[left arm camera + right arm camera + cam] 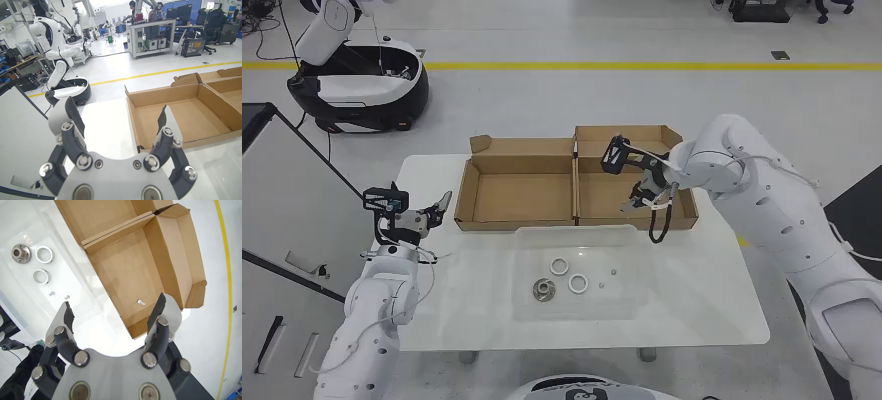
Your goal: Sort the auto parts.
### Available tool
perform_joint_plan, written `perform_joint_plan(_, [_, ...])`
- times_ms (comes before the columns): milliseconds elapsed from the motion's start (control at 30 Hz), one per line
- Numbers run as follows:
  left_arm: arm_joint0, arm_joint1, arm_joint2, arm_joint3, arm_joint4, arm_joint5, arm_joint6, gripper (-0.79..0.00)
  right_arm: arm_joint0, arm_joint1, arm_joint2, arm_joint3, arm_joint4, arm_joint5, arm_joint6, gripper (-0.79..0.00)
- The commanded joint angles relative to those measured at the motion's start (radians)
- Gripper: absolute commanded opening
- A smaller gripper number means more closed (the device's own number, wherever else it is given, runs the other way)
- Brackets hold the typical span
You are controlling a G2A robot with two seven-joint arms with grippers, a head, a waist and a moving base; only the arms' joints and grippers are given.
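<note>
Well to the left of the clear tray point(542, 245), at the table's point(692, 300) left edge, the left gripper point(437, 210) point(118, 106) hangs with its jaws spread wide and nothing between them. It points toward the left cardboard box point(512, 195), which sits just behind the tray's left half.

Inside the tray, a grey metal flange point(543, 290) point(20, 253) lies toward the tray's near left part. Two white rings lie just beside it, one behind it point(559, 266) point(40, 276) and one to its right point(579, 284) point(44, 255). Farther toward the tray's right side lie two small bolts point(51, 293) point(67, 297), close together and apart from the rings.

Behind the tray's right half stands the right cardboard box point(597, 205) point(132, 266), wall to wall with the left one. One small bolt point(140, 302) lies on its floor, near the end farthest from the left box. The right gripper point(640, 203) point(114, 302) hovers above this box, behind the tray's right corner, released and holding nothing.
</note>
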Motion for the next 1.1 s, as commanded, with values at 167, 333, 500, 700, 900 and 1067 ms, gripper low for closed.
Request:
perform_joint_plan(167, [0.0,0.0,0.0,0.0,0.0,0.0,0.0,0.0,0.024,0.042,-0.09,-0.105,0.049,0.048,0.048,0.0])
perform_joint_plan(333, [0.0,0.0,0.0,0.0,0.0,0.0,0.0,0.0,0.067,0.051,-0.163,-0.138,0.088,0.079,0.079,0.0])
perform_joint_plan(500, [0.0,0.0,0.0,0.0,0.0,0.0,0.0,0.0,0.086,0.046,-0.208,-0.171,0.118,0.1,0.1,0.0])
perform_joint_plan(700, [0.0,0.0,0.0,0.0,0.0,0.0,0.0,0.0,0.07,0.032,-0.254,-0.208,0.113,0.135,0.107,0.0])
perform_joint_plan(900, [0.0,0.0,0.0,0.0,0.0,0.0,0.0,0.0,0.041,0.018,-0.298,-0.225,0.108,0.141,0.084,0.0])
perform_joint_plan(1067, [0.0,0.0,0.0,0.0,0.0,0.0,0.0,0.0,0.021,0.009,-0.331,-0.228,0.099,0.148,0.085,0.0])
